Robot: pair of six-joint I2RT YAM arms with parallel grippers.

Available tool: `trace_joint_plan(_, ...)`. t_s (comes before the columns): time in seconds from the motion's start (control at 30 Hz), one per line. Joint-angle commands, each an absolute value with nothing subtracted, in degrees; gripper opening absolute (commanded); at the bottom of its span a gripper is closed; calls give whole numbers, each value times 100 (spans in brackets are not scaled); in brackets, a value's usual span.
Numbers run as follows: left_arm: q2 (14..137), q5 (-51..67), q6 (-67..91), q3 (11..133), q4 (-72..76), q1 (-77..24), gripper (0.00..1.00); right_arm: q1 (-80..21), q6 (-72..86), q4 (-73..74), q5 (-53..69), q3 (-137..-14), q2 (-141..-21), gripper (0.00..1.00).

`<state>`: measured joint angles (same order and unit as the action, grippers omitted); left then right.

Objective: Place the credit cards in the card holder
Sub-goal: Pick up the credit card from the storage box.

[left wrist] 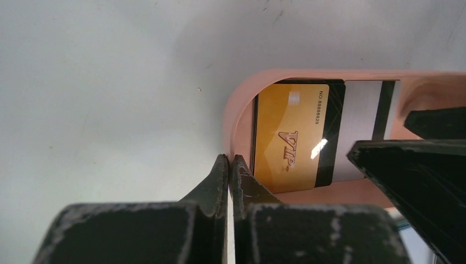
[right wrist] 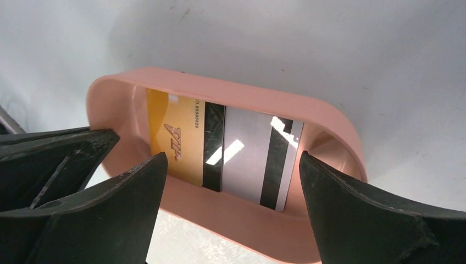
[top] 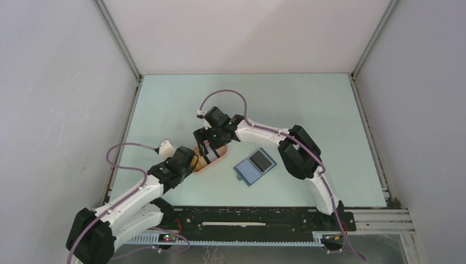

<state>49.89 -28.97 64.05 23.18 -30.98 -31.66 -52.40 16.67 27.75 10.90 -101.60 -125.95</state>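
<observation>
Three credit cards lie overlapped in a pink oval tray [right wrist: 236,220]: a gold VIP card [right wrist: 176,143], a black one [right wrist: 213,148] and a white one with a black stripe [right wrist: 250,159]. My right gripper [right wrist: 231,159] hangs open just above the tray, one finger on each side of the cards, holding nothing. My left gripper [left wrist: 228,159] is shut on the tray's [left wrist: 239,115] left end rim, beside the gold card [left wrist: 286,137]. The blue card holder [top: 254,166], with a dark grey panel, lies flat on the table to the right of the tray [top: 220,158].
Grey walls close in the pale table [top: 308,104] on the left, back and right. A black rail [top: 247,217] runs along the near edge between the arm bases. The right arm's elbow [top: 299,151] stands just right of the card holder.
</observation>
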Motion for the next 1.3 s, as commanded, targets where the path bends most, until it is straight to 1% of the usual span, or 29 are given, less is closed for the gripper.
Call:
trace_joint_plan(0.0,5007,-3198,6637,2571,-2892,-3251,1,-5310,1831,2840,900,-10395,-12803,99)
trace_joint_plan(0.17,5065,-3226,6640,2608,-2871,-3302,1,-5399,1901,2863,1113,-10424,-12934,97)
trace_joint_plan(0.5,5181,-3252,6637,2644,-2826,-3390,0,-5511,2216,2770,2480,-10504,-13030,93)
trace_joint_plan(0.93,5194,-3296,6700,2634,-2814,-3472,0,-5361,2761,2392,3676,-10482,-13083,89)
trace_joint_plan(1.07,5202,-3315,6734,2615,-2819,-3472,0,-5294,2800,2332,3642,-10417,-12949,89)
trace_joint_plan(1.27,5223,-3296,6738,2649,-2819,-3487,0,-5243,2774,2443,3088,-10421,-13060,89)
